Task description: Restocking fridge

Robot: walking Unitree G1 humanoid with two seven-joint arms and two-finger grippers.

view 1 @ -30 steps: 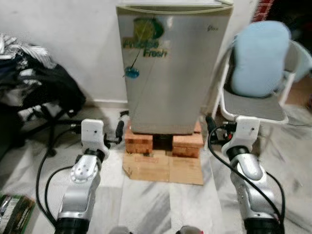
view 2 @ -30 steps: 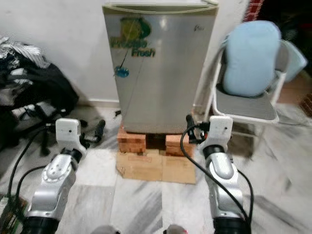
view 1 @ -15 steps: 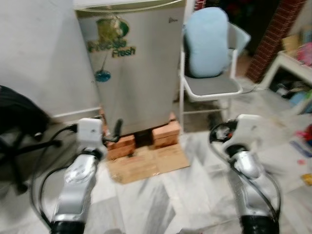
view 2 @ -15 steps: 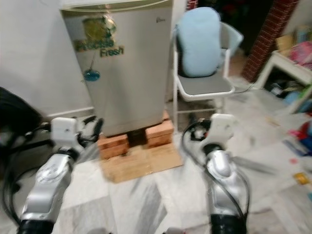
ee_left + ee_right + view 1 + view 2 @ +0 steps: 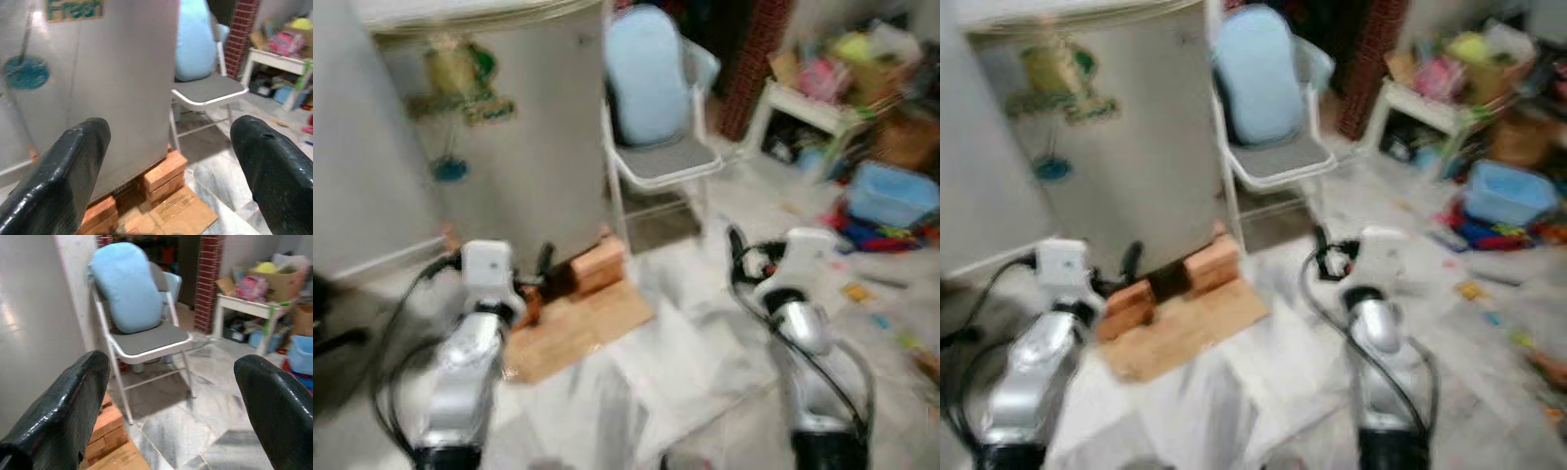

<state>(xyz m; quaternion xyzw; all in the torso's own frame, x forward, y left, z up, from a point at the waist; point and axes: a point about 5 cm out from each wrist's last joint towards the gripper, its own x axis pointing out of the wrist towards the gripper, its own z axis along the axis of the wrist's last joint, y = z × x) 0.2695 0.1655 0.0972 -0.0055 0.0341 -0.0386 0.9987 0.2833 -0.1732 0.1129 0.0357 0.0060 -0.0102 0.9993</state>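
Note:
The silver fridge (image 5: 499, 127) stands at the left with its door shut and a green "Fresh" sticker on the front. It rests on bricks (image 5: 599, 266) over a sheet of cardboard (image 5: 582, 328). My left gripper (image 5: 171, 128) is held out low toward the fridge's lower right corner, open and empty. My right gripper (image 5: 171, 363) is also open and empty, and it points past the fridge toward the chair. Both silver arms reach forward at about the same height in the eye views, which are blurred.
A white folding chair (image 5: 656, 162) with a light blue cushion (image 5: 644, 83) stands right of the fridge. Farther right are a red brick pillar (image 5: 756, 49), a low white table (image 5: 808, 110) piled with toys, a blue tub (image 5: 893, 191) and scattered clutter on the marble floor.
The camera has swung to the right: the fridge and the chair have slid to the picture's left, and the cluttered corner has come in. Both arms keep their pose.

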